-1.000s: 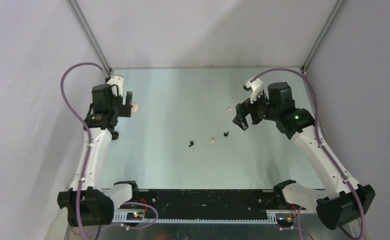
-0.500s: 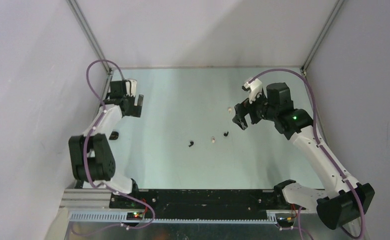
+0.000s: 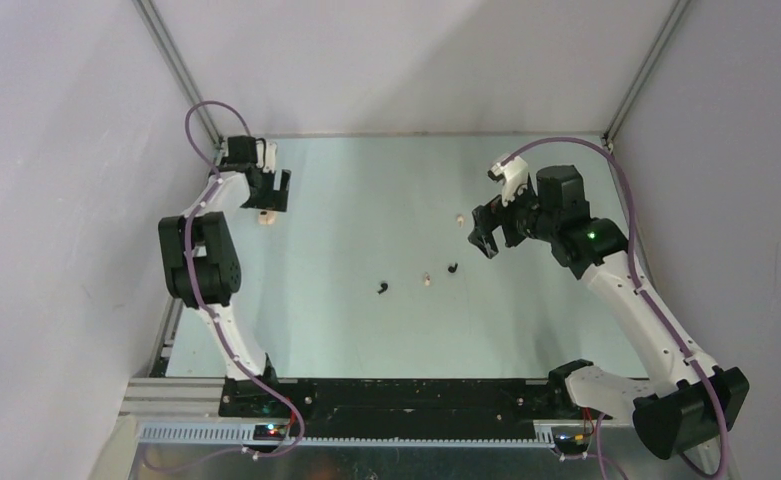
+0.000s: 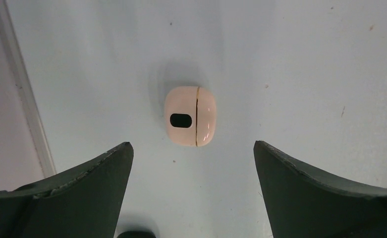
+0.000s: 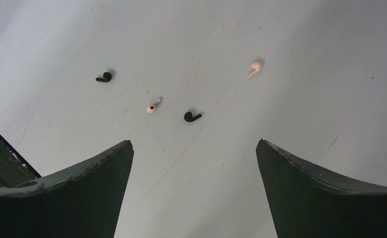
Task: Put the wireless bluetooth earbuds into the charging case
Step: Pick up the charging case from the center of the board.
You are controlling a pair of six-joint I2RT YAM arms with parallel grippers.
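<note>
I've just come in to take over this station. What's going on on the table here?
Two robot arms are setting up to put earbuds into a case, and nothing is held yet. The left gripper hovers with open jaws over the closed, rounded cream-pink plastic charging case, near the far left corner of the pale green table. The right gripper, jaws open too, hangs above two tiny black earbuds and two cream-white earbuds, lying loose mid-table.
</note>
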